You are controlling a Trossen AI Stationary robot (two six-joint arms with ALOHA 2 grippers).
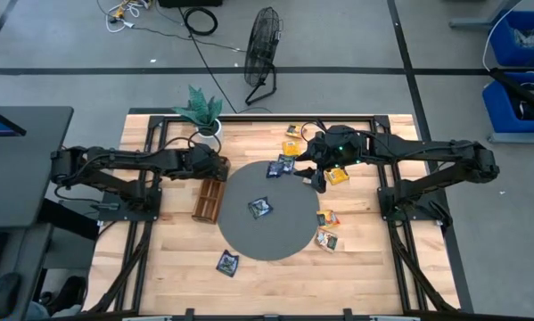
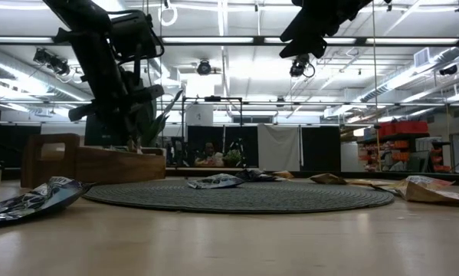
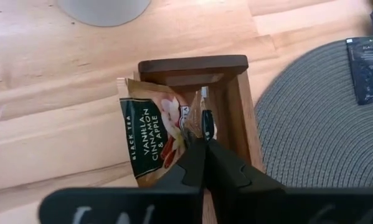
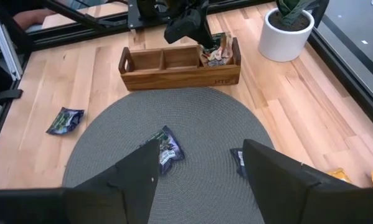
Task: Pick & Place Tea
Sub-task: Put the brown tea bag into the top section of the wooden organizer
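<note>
From my station I see the left gripper over the end compartment of the wooden tray nearest the potted plant, fingers nearly together on a tan tea sachet (vanilla, cinnamon and apple) standing in it. The right gripper hangs spread wide and empty across the round mat from the tray. One dark sachet lies mid-mat, the others scattered around it.
</note>
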